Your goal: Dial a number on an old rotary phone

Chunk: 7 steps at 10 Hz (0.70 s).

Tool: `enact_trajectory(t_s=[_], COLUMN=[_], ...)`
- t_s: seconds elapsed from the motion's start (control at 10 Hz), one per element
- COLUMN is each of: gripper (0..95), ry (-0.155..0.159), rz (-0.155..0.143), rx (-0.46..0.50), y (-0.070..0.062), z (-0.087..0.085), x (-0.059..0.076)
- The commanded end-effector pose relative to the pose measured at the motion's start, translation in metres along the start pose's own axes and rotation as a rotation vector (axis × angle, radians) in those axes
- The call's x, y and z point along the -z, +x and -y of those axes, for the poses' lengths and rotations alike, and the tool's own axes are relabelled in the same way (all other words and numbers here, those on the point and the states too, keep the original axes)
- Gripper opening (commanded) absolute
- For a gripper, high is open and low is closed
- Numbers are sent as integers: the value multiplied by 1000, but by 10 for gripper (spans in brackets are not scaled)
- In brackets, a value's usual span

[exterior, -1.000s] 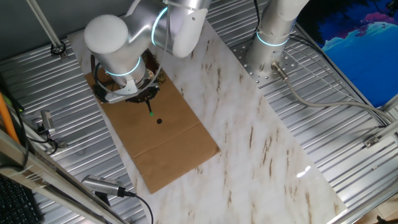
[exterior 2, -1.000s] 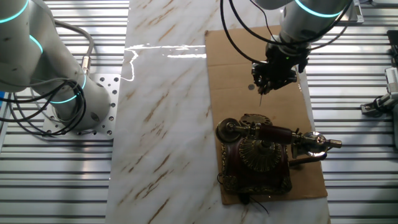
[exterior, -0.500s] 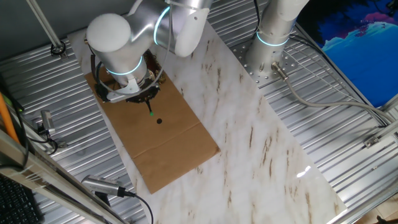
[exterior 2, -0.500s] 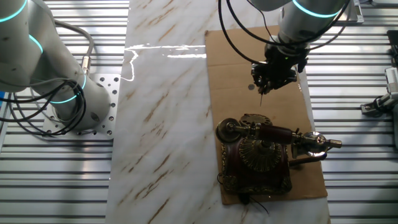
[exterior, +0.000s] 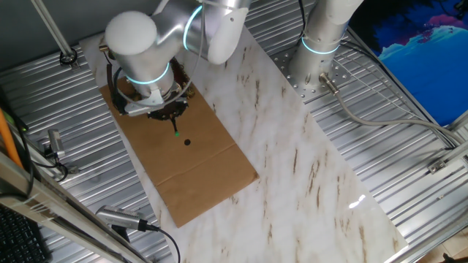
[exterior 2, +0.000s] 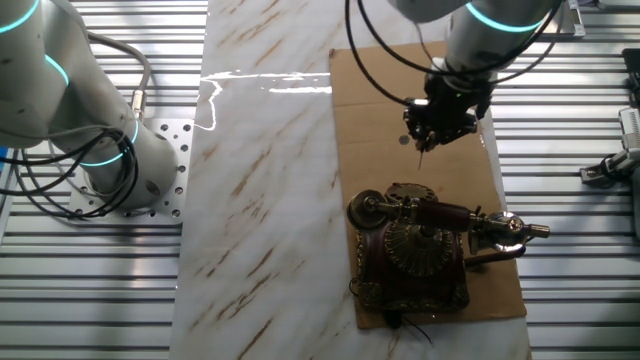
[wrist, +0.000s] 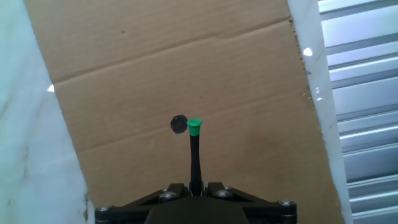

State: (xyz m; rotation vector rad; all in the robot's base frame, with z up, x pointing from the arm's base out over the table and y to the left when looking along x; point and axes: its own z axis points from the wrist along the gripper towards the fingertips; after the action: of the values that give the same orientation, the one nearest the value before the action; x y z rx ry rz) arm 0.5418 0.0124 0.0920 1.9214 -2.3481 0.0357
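The old rotary phone (exterior 2: pixel 415 245) stands on the near end of the cardboard sheet, dark red-brown with gold trim, a round dial and its handset across the top. In one fixed view my arm hides it. My gripper (exterior 2: pixel 440 115) hangs above the cardboard just beyond the phone, shut on a thin black stick (wrist: pixel 194 158) with a green tip (wrist: pixel 194 127). The stick points down at the cardboard, its tip (exterior 2: pixel 420 150) short of the phone and apart from it. The gripper (exterior: pixel 162 113) and the green tip (exterior: pixel 177 133) also show in one fixed view. The phone is out of the hand view.
The brown cardboard sheet (exterior: pixel 197 164) lies on a white marble board (exterior: pixel 307 168). A small dark spot (wrist: pixel 178 124) marks the cardboard beside the stick tip. A second robot base (exterior 2: pixel 130 160) stands at the left. Ribbed metal table surrounds the board.
The arm's upper joints have shifted slightly; the gripper and stick have stayed in place. The phone has not moved.
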Motion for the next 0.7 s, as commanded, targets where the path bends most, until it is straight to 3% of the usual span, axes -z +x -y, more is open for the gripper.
enact_trajectory(t_s=[0.1,0.3,0.7], gripper=[0,0,0], ry=[-1,1,17], rz=[-8,-23,-19], rx=[-28,-44,-71], y=[-2,7,38], z=[-1,-10,-23], x=[1,16,36])
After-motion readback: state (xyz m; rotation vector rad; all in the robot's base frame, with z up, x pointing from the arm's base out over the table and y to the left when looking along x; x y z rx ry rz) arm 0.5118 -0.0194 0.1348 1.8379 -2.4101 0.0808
